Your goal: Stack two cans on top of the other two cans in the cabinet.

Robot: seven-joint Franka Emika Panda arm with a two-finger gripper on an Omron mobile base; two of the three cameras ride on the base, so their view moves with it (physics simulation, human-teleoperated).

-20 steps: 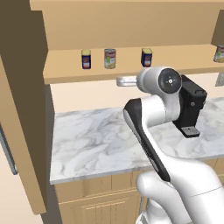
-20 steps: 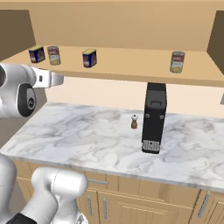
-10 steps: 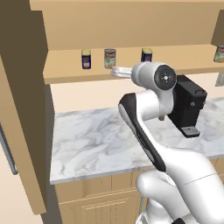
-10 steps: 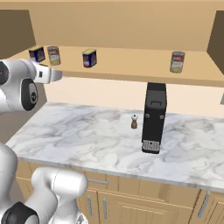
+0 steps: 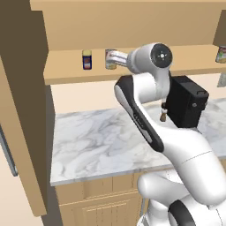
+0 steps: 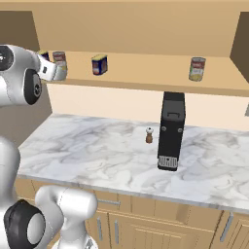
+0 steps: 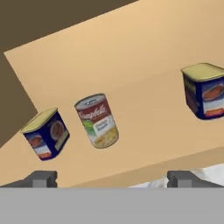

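Observation:
The cabinet shelf [image 7: 144, 57] carries a tall red-and-white can [image 7: 97, 120] between two short dark blue cans [image 7: 46, 133] [image 7: 203, 89]. My gripper [image 7: 113, 178] hovers at the shelf's front edge, open and holding nothing, pointing roughly at the tall can. From the left base camera, the gripper [image 5: 113, 58] partly covers that tall can [image 5: 110, 63], with a blue can [image 5: 87, 59] to its left. The right base view has the gripper [image 6: 57, 72] partly covering the tall can [image 6: 59, 57], a blue can [image 6: 99, 64] further right, and a second tall can [image 6: 196, 68] far along the shelf.
A black coffee machine [image 6: 171, 130] and a small brown shaker [image 6: 149, 135] stand on the marble counter [image 6: 92, 151] under the shelf. The cabinet's dark side panel [image 5: 24, 88] rises at the left. Drawer fronts [image 6: 146, 223] sit below the counter.
The hand has risen from beneath the shelf to shelf height and closed in on the left tall can. Its jaws stayed open. The cans have not moved.

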